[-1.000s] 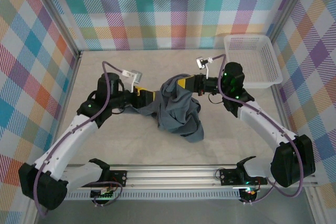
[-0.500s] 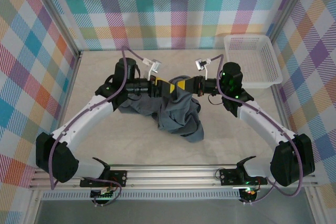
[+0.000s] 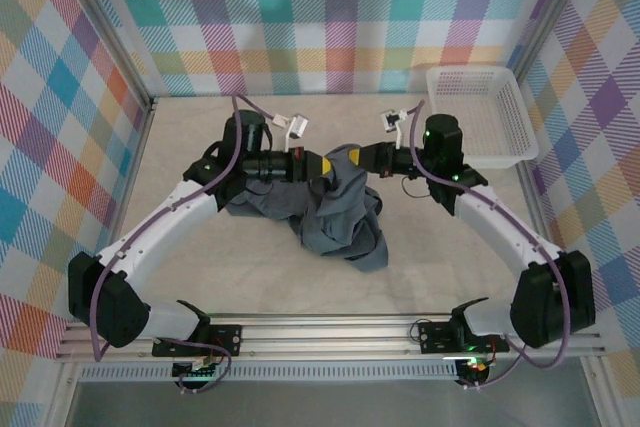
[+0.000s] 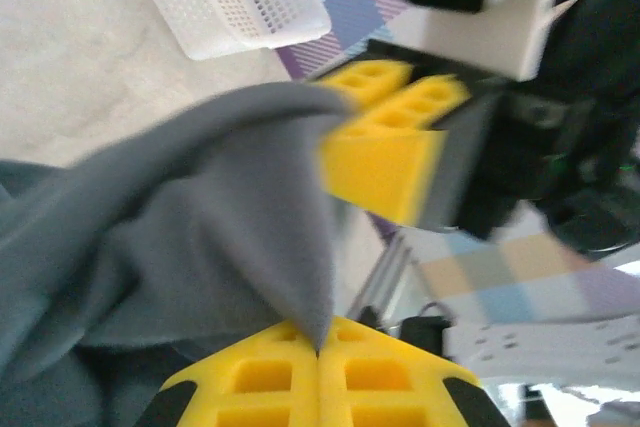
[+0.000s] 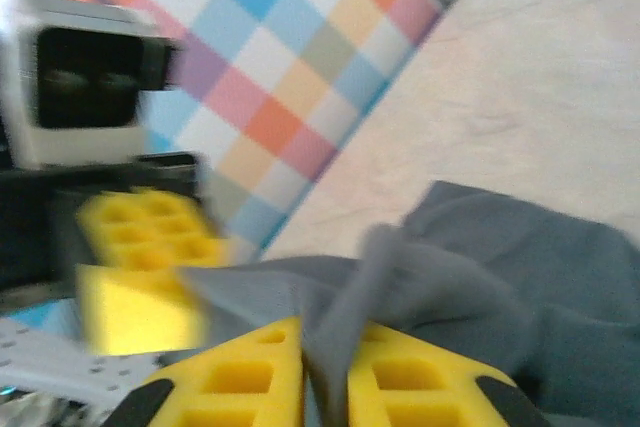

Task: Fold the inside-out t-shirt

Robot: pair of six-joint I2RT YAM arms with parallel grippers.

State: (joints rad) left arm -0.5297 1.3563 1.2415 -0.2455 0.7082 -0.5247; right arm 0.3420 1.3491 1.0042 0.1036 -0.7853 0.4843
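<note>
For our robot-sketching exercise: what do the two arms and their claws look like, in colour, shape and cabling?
Both the left arm and right arm have white shells, black joints with green lights, and a purple cable alongside. The left claw and right claw have yellow, blocky fingers with rectangular recesses.

Left tool (image 3: 328,163) and right tool (image 3: 354,157) meet at the far edge of the inside-out t-shirt (image 3: 338,225), basket (image 3: 478,119) back-right.

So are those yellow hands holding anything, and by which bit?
Both grip the t-shirt: the left hand and the right hand each pinch a raised fold of cloth, close together. Whether hem or sleeve cannot be told.
</note>
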